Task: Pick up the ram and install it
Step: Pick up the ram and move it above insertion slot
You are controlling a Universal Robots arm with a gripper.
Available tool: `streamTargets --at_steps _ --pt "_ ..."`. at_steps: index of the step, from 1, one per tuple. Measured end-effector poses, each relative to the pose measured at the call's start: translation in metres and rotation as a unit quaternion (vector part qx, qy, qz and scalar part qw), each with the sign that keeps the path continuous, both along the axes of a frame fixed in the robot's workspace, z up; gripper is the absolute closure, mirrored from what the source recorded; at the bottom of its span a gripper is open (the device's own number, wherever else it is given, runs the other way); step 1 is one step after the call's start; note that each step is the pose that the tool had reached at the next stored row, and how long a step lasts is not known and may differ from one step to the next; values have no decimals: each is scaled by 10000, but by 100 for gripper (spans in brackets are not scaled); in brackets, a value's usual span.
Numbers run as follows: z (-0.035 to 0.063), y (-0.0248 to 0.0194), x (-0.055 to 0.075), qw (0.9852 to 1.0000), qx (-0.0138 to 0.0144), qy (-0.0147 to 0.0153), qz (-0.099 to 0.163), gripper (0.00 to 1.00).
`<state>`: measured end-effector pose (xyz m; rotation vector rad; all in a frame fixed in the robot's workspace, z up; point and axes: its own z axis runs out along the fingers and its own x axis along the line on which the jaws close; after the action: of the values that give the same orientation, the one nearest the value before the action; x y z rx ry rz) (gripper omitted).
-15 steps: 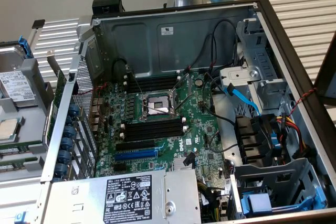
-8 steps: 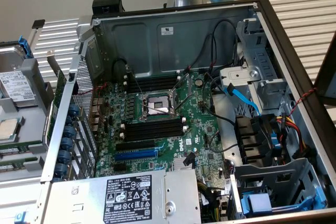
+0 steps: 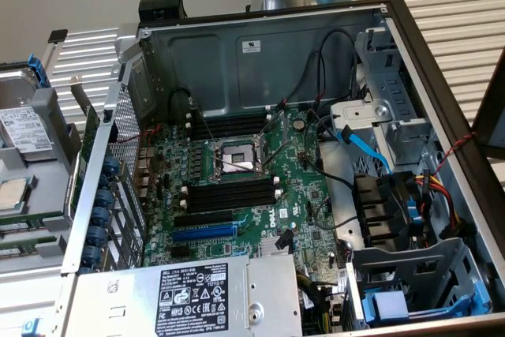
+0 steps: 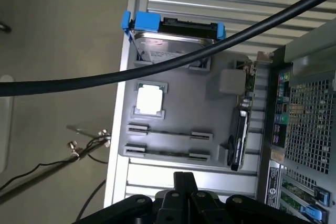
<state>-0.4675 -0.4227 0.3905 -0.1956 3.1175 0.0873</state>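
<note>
**Claw shut and empty over the parts tray**

The gripper (image 4: 185, 179) hovers over the grey tray (image 4: 178, 93) beside the case (image 3: 237, 61), its fingers pressed together with nothing between them. The ram (image 4: 169, 133) stands on edge in the tray's clips (near the CPU (image 4: 149, 99)), untouched. The motherboard's black slots (image 3: 229, 195) are bare.

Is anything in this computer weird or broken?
Nothing looks broken. But the chip socket on the motherboard stands open, and the black memory slots beside it hold no sticks.
</note>
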Motion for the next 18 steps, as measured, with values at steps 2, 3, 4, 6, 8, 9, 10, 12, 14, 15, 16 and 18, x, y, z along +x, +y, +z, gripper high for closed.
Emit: streamTargets --at_steps 2,3,4,6,8,9,10,12,14,15,16,18 --pt "-1 0 0 9998 0 1 180 89" --pt "-2 0 0 9996 0 0 273 89" --pt "-3 0 0 9993 0 0 362 89" --pt "-5 0 0 9985 0 0 545 89" --pt "-7 0 0 9973 0 0 730 89" --pt "-9 0 0 9966 0 1 819 89" --pt "-11 0 0 9959 0 1 909 89" --pt "-17 0 0 9940 0 1 1091 89" --pt "-25 0 0 9919 0 1 1272 89" --pt "-29 0 0 9907 0 1 1361 89" --pt "-34 0 0 9894 -1 2 1449 89" --pt "-45 0 0 9867 0 1 1627 89"
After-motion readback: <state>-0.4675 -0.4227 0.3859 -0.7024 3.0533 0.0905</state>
